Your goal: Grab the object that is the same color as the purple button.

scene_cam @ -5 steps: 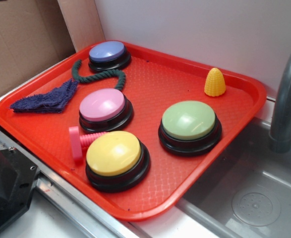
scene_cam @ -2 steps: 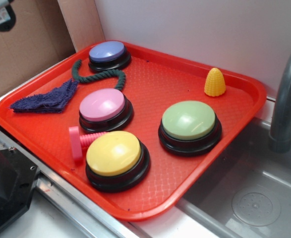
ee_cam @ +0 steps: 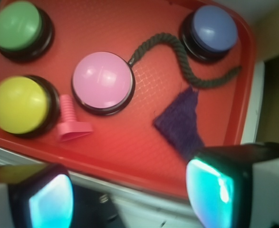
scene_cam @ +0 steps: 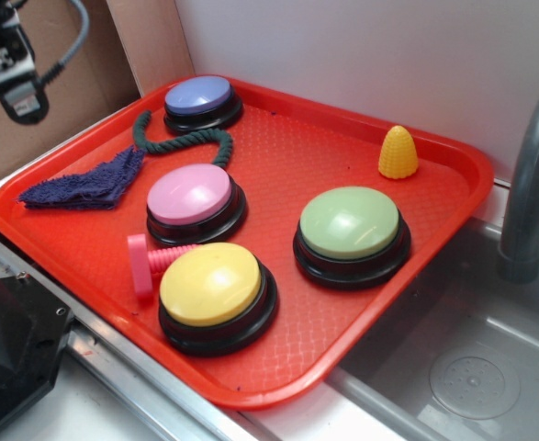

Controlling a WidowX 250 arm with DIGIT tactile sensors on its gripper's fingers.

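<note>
Red tray (scene_cam: 278, 156) carries a purple rag (scene_cam: 85, 186) at its left corner, near the purple button (scene_cam: 200, 99); tool (ee_cam: 129, 192) hovers above, fingers apart.

gripper (ee_cam: 129, 194) raised, pointing down, fingers (ee_cam: 215, 190) apparently spread apart, empty

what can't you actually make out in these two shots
- Gripper: exterior view cuts it at the top left corner; fingertips face away, so open or shut is unclear there. The wrist view shows the fingers spread.
- Purple cloth rag: wrist view, its near tip is hidden behind the right finger.
- Faucet: exterior view, cut by the right edge.
- Yellow corn toy: outside the wrist view.
</note>
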